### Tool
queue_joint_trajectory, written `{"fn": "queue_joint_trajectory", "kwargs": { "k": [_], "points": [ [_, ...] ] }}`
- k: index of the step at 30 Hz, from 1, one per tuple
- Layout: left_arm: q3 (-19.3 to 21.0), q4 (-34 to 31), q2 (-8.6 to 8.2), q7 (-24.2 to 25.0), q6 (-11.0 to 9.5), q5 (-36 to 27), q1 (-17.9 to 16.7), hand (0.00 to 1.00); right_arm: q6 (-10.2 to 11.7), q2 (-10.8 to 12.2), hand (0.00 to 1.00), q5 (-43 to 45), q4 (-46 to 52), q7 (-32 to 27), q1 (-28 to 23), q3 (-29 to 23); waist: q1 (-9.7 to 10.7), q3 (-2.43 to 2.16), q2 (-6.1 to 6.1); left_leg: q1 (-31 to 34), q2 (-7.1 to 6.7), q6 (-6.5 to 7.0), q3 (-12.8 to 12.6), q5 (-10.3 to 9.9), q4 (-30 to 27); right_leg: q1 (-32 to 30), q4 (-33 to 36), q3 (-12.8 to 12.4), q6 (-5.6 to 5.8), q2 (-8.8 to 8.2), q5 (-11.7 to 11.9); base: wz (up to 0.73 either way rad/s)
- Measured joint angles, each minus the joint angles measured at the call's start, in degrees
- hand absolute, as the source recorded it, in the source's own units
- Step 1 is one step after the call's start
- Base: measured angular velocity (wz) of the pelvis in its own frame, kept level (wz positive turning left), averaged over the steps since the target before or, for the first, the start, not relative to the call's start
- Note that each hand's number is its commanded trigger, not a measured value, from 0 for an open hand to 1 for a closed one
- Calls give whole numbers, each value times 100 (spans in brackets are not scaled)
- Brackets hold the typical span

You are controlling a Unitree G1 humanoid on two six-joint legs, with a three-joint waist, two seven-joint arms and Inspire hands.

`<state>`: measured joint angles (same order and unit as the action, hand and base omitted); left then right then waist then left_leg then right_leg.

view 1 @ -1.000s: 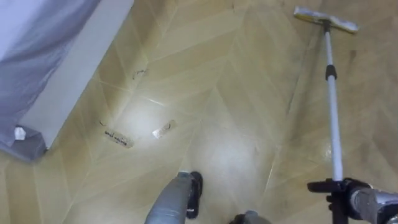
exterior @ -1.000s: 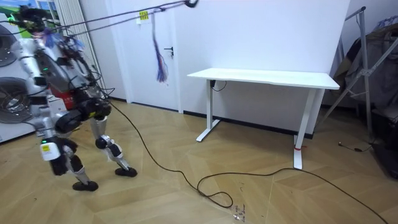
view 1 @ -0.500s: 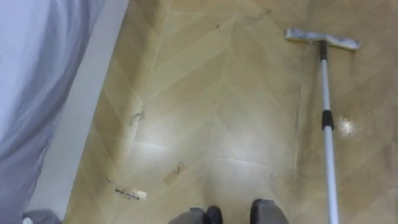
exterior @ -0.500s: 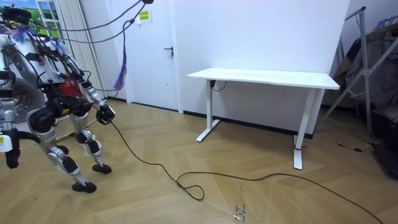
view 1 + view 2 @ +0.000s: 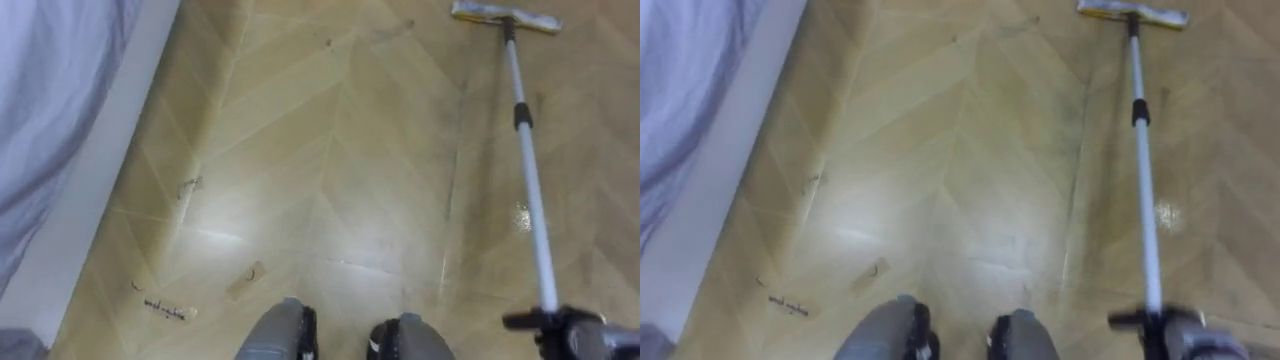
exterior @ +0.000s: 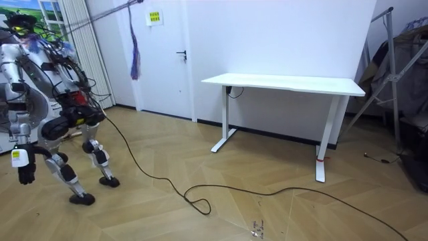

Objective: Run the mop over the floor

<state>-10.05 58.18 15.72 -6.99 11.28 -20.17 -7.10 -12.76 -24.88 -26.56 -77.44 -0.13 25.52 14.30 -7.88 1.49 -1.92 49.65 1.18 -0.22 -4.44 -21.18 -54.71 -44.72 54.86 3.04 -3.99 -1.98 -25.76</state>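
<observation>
You are looking down on a wooden floor [image 5: 330, 150] that is throwing back a broad white glare patch [image 5: 215, 225], near the robot's feet and left of centre, so the light is coming from overhead. A smaller glint [image 5: 521, 215] is shining just beside the mop pole [image 5: 528, 170] on the right. The far boards are showing duller. In the room view, even bright light is falling on the white wall [image 6: 281, 33] and the white desk [image 6: 284, 83].

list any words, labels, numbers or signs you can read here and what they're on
Nothing here can be quoted.
Yellow sign high on the wall, room view: print too small to read.
Pale strip on the floor by the robot's feet: dark marks, too blurred to read.
Mop: no print visible.
</observation>
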Motion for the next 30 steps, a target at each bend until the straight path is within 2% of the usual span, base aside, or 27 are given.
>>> {"fn": "queue_joint_trajectory", "kwargs": {
  "k": [1,2,3,5,6,7,8,9,10,11,12,13,14,15,16,18,19,20,22,24,26,28,30],
  "points": [
    [-1,-15,-17,12,-7,48,-22,0,-44,21,100,-23,-18,12,-45,-79,-23,4,-2,-42,-10,92,-51,248,541,221,-178,0,43,0,-5,37],
    [-5,-49,-43,47,19,76,-61,0,-35,48,100,-46,-29,46,-222,-122,-23,-22,34,-196,-13,244,-67,442,785,467,-415,20,133,-6,-12,34],
    [-4,-75,-43,90,47,76,-75,0,-12,49,100,-94,-27,69,-343,-161,-11,-44,53,-295,-15,308,-95,474,864,564,-520,17,180,-10,-16,41],
    [-26,-93,-91,175,116,131,20,0,83,5,100,-326,-41,167,-948,-203,53,-58,219,-507,-118,488,-154,386,974,862,-685,-14,269,-104,-18,49],
    [-23,-82,-115,189,124,185,61,0,97,11,100,-354,-70,177,-1110,-206,53,-60,255,-541,-163,556,-166,367,973,861,-588,-19,274,-132,-16,39],
    [-19,-73,-163,237,120,221,153,0,107,20,100,-381,-147,215,-1413,-204,86,-61,360,-581,-267,644,-189,289,949,790,-310,-72,362,-203,35,29],
    [-24,-56,-213,271,100,218,213,0,123,50,100,-367,-276,201,-1656,-173,136,-73,493,-603,-324,724,-261,188,900,648,60,-205,539,-243,164,25],
    [-20,-60,-243,270,43,218,216,0,126,87,100,-329,-317,144,-1802,-166,157,-90,532,-627,-330,769,-355,141,900,562,240,-261,598,-282,237,11],
    [-19,-28,-319,267,-63,211,211,0,128,185,100,-239,-410,22,-2045,-168,216,-117,625,-676,-412,837,-397,76,898,432,526,-338,634,-343,376,3],
    [-24,5,-399,264,-81,215,207,0,131,316,100,-232,-477,-116,-2228,-169,317,-126,717,-715,-471,897,-405,16,905,332,722,-351,693,-416,532,0],
    [-28,8,-420,264,-82,217,201,0,135,412,100,-233,-487,-173,-2304,-169,364,-126,744,-735,-498,916,-406,-8,912,270,808,-371,697,-425,590,-6],
    [-21,45,-453,260,-95,222,194,0,150,609,100,-238,-486,-248,-2432,-179,447,-136,785,-750,-508,935,-379,-75,913,154,930,-418,695,-409,683,-26],
    [-21,100,-495,252,-132,222,193,0,178,793,100,-238,-486,-292,-2487,-192,476,-121,817,-770,-515,934,-276,-108,928,77,841,-440,689,-336,630,-42],
    [-17,136,-529,251,-147,218,193,0,196,857,100,-240,-486,-300,-2492,-187,451,-95,830,-803,-514,928,-224,-114,953,27,735,-440,691,-292,583,-71],
    [-25,149,-629,244,-154,227,149,0,241,917,100,-233,-478,-360,-2493,-173,466,-55,895,-899,-512,918,-86,-118,1047,-51,327,-391,679,-224,482,-80],
    [-27,159,-717,213,-154,235,26,0,266,1017,100,-110,-474,-497,-2498,-122,458,-48,856,-1157,-597,895,-12,-104,1296,-31,-586,-368,654,-191,505,-62],
    [-24,204,-719,175,-137,234,-24,0,261,1071,100,-11,-471,-541,-2499,-126,473,-39,750,-1279,-655,867,17,-121,1351,15,-1047,-288,566,-190,646,-17],
    [-23,222,-706,117,-106,237,-28,0,209,1089,100,27,-407,-551,-2522,-152,496,-25,713,-1372,-699,823,100,-170,1347,82,-1142,-198,454,-192,940,0],
    [16,213,-676,102,-99,234,-27,0,76,1086,100,31,-303,-585,-2465,-243,474,-42,702,-1452,-660,745,212,-211,1349,216,-1200,-69,383,-158,918,16],
    [73,206,-616,103,-76,228,-17,0,-40,1075,100,-19,-245,-616,-2212,-371,439,-48,635,-1543,-624,670,286,-250,1341,321,-1184,20,300,-116,846,14],
    [109,237,-515,102,-66,219,-3,0,-138,1048,100,-60,-281,-571,-1770,-429,387,-24,467,-1633,-535,586,320,-295,1102,509,-1085,141,184,-123,694,17],
    [110,377,-485,100,-50,235,88,0,-94,1003,100,-105,-362,-460,-1508,-430,388,0,399,-1693,-418,559,320,-303,860,739,-1080,303,111,-98,596,37],
    [115,372,-458,101,-10,234,131,0,50,959,100,-318,-365,-343,-1315,-433,346,-14,287,-1853,-353,509,324,-293,904,963,-1160,424,61,-76,562,41]
  ]
}}
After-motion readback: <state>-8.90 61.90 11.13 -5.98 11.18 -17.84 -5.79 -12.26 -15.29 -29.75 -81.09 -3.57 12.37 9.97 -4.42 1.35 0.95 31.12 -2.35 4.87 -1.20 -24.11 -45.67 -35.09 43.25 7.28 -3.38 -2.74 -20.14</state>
